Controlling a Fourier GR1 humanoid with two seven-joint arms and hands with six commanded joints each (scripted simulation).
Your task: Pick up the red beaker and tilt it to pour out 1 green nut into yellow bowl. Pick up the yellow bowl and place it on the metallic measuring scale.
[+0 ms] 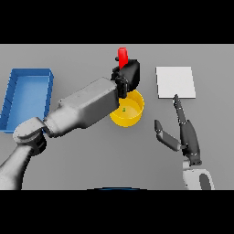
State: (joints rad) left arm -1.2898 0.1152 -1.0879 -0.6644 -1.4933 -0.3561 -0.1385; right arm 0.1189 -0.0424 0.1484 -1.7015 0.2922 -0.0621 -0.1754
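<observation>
Red beaker (122,55) clamped in left hand (127,75) fingers | yellow bowl (135,109): green nut (124,109) | right hand (187,135) fingers apart

The yellow bowl (128,109) sits near the middle of the grey table (91,160), and everything else is placed around it. Just above the bowl's far rim, the left hand (127,75) is curled round the red beaker (122,55) — only the beaker's top shows above the fingers. Inside the bowl lies one small green nut (124,109). To the bowl's upper right, apart from it, lies the flat pale measuring scale (176,82). To its lower right hovers the right hand (185,132), fingers straight, thumb spread, holding nothing. Well to the bowl's left sits a blue tray (11,98).
</observation>
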